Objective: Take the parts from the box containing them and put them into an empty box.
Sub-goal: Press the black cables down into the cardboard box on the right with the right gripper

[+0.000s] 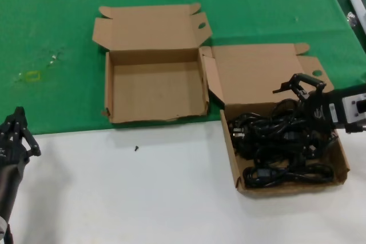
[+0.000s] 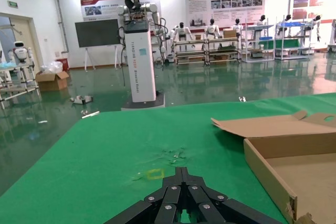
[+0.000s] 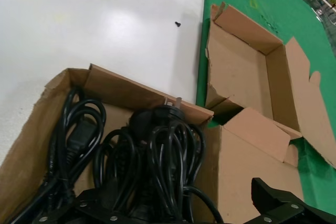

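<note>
Left gripper [image 1: 16, 132] parked at near left table edge, fingers pinched together, holding nothing. Empty box [image 1: 155, 87] sits centre. Parts [image 1: 280, 144] heaped in full box [image 1: 233, 144] at right; your right gripper [image 1: 297, 92] poised directly above heap, fingers spread wide, clearly nearer arm.

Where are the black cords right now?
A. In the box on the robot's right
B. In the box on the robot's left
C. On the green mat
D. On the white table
A: the cords lie piled in the box on the robot's right, under the right gripper, while the other box holds nothing.
</note>
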